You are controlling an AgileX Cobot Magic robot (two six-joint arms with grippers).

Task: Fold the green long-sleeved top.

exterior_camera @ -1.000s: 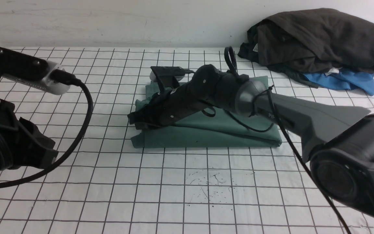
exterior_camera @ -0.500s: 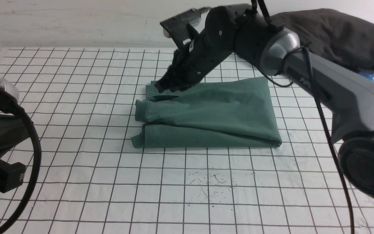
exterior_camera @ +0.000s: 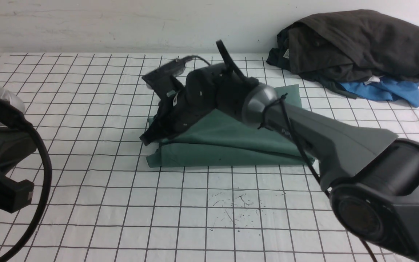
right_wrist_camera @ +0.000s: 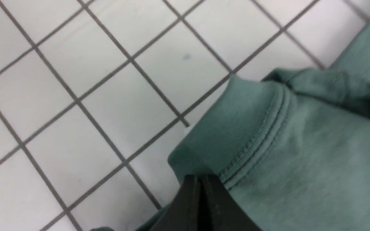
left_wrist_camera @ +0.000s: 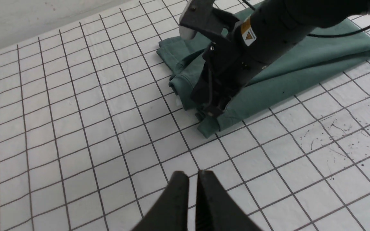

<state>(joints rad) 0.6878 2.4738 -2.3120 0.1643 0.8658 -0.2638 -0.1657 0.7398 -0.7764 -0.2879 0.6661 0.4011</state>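
The green long-sleeved top (exterior_camera: 238,143) lies folded into a flat rectangle on the gridded table, with a ribbed cuff at its left end. It also shows in the left wrist view (left_wrist_camera: 300,73) and the right wrist view (right_wrist_camera: 300,154). My right gripper (exterior_camera: 146,138) is shut and angled down, its tips on the cuff (right_wrist_camera: 236,128) at the top's left edge, with no cloth seen between the jaws (right_wrist_camera: 201,178). My left gripper (left_wrist_camera: 193,175) is shut and empty, above bare table to the left of and nearer than the top.
A pile of dark grey-black clothing (exterior_camera: 358,43) with a bright blue garment (exterior_camera: 387,91) under it lies at the far right by the wall. Ink scribbles (exterior_camera: 235,203) mark the table in front of the top. My left arm's body (exterior_camera: 2,160) fills the near left.
My right gripper rose off the top towards the far wall, then came back down onto the cuff at the left edge. The left arm drew back to the left.
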